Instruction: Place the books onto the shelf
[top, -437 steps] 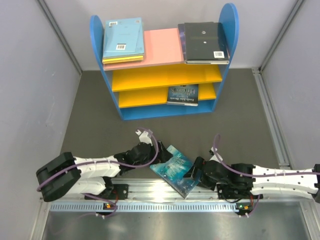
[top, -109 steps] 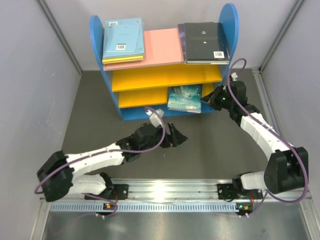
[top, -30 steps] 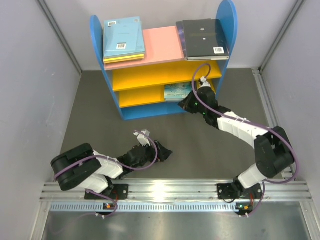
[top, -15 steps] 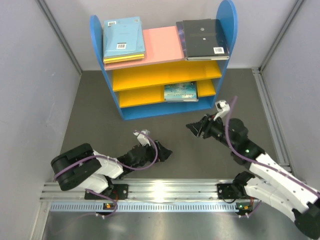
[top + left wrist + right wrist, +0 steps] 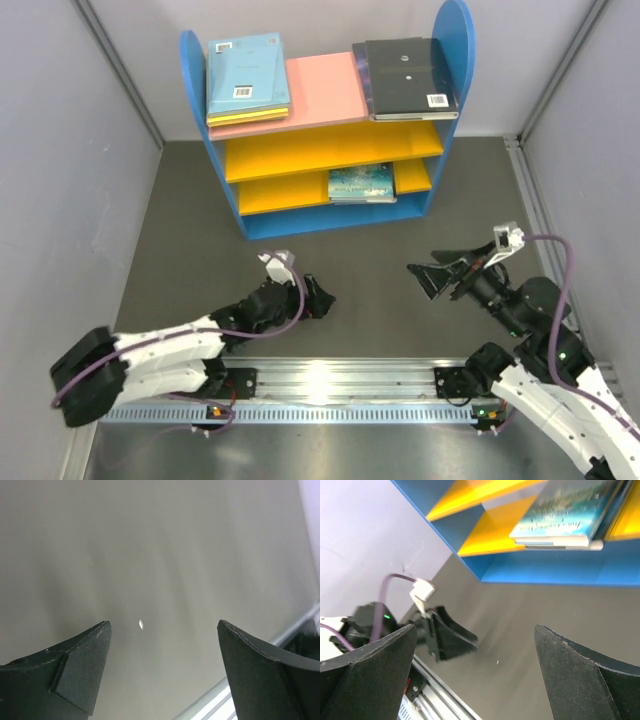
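The shelf (image 5: 325, 92) stands at the back, with blue side panels and a pink top board. A light blue book (image 5: 247, 75) lies on a yellow one at the top left, and a black book (image 5: 408, 75) lies at the top right. A teal book (image 5: 362, 183) rests flat on the lower yellow board; in the right wrist view the teal book (image 5: 565, 510) lies above the blue base (image 5: 545, 572). My right gripper (image 5: 432, 278) hangs open and empty over the floor, well short of the shelf. My left gripper (image 5: 318, 297) is low over the grey floor, open and empty.
Grey wall panels (image 5: 70, 180) close in both sides. A metal rail (image 5: 330, 380) runs along the near edge by the arm bases. The right wrist view shows the left gripper (image 5: 450, 637) low over the floor beside the rail.
The right arm pulled back from the lower shelf board to the near right with its jaws open, leaving the teal book on the board. The left arm shifted slightly forward.
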### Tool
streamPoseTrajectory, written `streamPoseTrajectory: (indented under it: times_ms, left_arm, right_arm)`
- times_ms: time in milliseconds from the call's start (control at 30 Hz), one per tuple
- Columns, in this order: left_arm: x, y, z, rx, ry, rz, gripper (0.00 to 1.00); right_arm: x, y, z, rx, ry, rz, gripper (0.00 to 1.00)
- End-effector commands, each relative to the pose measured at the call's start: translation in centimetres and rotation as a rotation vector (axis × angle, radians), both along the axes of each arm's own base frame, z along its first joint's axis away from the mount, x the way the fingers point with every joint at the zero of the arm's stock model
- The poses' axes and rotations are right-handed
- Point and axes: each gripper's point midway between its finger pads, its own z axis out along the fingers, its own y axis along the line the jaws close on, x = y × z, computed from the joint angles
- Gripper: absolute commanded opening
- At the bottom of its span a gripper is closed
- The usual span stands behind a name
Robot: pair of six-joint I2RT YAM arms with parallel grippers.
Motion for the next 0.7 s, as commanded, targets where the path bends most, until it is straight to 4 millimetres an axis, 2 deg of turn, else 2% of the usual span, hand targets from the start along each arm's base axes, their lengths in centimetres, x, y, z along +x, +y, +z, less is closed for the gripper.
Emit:
streamPoseTrajectory:
  times_ms: [0,33,67,100,133,200,267,300,333,367,400,433,467,500,533,600,633,667]
  left_arm:
    - [2.0,4.5,5.3,0.159,-0.147,0.138,0.93]
    - [2.3,5.7,8.3,0.136,-0.199,0.181,0.94]
    - [2.6,7.0,9.5,0.154,-0.235,0.226,0.96]
    - [3.5,9.1,11.0,0.192,-0.290,0.323,0.97]
    - [3.6,10.5,13.3,0.165,-0.342,0.379,0.99]
    - [4.4,13.7,14.9,0.219,-0.421,0.516,0.99]
    - [4.9,15.8,15.0,0.266,-0.470,0.616,0.99]
    - [5.2,16.5,15.1,0.292,-0.490,0.664,0.99]
    - [5.5,18.6,13.7,0.407,-0.496,0.772,0.99]
    - [5.5,19.7,13.3,0.463,-0.501,0.829,0.99]
    - [5.5,20.6,13.7,0.476,-0.514,0.904,0.99]
    - [5.5,21.6,12.5,0.557,-0.516,0.950,0.99]
    - [5.7,21.8,12.3,0.567,-0.529,0.958,0.99]
    - [6.2,21.8,13.2,0.539,-0.568,0.970,0.99]
    - [6.4,22.9,11.0,0.595,-0.571,0.975,0.99]
    - [7.1,23.5,9.5,0.620,-0.597,0.946,0.98]
    - [7.4,25.1,8.3,0.667,-0.571,0.992,0.98]
    - [7.6,25.7,7.7,0.655,-0.547,1.028,0.98]
  right_arm:
    - [-1.4,-1.6,2.5,0.005,-0.056,-0.019,1.00]
    - [-1.6,-1.8,2.8,0.009,-0.064,-0.022,1.00]
    - [-2.0,-2.1,3.0,0.018,-0.080,-0.023,1.00]
    - [-2.1,-2.2,2.8,0.016,-0.085,-0.023,1.00]
    - [-2.2,-2.3,2.7,0.020,-0.089,-0.023,1.00]
    - [-2.1,-2.9,2.3,0.031,-0.103,-0.054,1.00]
    - [-2.4,-3.1,2.3,0.049,-0.122,-0.055,1.00]
    - [-2.3,-3.0,1.6,0.043,-0.117,-0.055,1.00]
    - [-2.3,-3.0,1.5,0.048,-0.121,-0.055,1.00]
    - [-2.3,-3.0,1.4,0.051,-0.125,-0.052,1.00]
    - [-2.3,-2.8,1.0,0.049,-0.117,-0.045,1.00]
    - [-2.3,-2.8,0.9,0.048,-0.113,-0.042,1.00]
    - [-2.4,-2.6,0.8,0.046,-0.111,-0.034,1.00]
    - [-2.3,-2.6,0.7,0.045,-0.110,-0.034,1.00]
    - [-2.4,-2.6,0.7,0.045,-0.108,-0.034,1.00]
    - [-2.3,-2.6,0.6,0.047,-0.105,-0.034,1.00]
    - [-2.7,-2.3,0.7,0.048,-0.107,-0.006,1.00]
    - [-2.8,-2.3,0.9,0.049,-0.111,-0.005,1.00]
